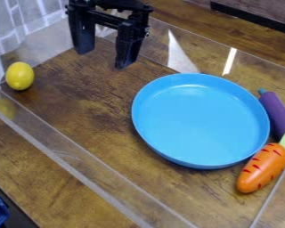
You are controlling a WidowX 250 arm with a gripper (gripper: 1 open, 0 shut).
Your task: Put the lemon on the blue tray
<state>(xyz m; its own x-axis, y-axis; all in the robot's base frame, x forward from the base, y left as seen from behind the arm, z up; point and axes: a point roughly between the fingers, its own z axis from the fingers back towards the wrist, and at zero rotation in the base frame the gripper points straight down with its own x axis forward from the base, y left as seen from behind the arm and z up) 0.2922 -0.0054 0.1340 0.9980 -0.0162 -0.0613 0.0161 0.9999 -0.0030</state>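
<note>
The lemon (20,76), a small bright-yellow oval, lies on the wooden table at the far left edge. The blue tray (202,119), a large round shallow dish with a raised rim, sits right of centre with nothing in it. My black gripper (104,46) hangs at the top of the view, pointing down with its fingers spread open and nothing between them. It is above the table, to the upper right of the lemon and to the upper left of the tray.
An orange toy carrot (263,168) and a purple eggplant-like toy (277,112) lie against the tray's right rim. Low clear plastic walls (61,147) border the wooden table. A white mesh panel (12,22) stands at the back left.
</note>
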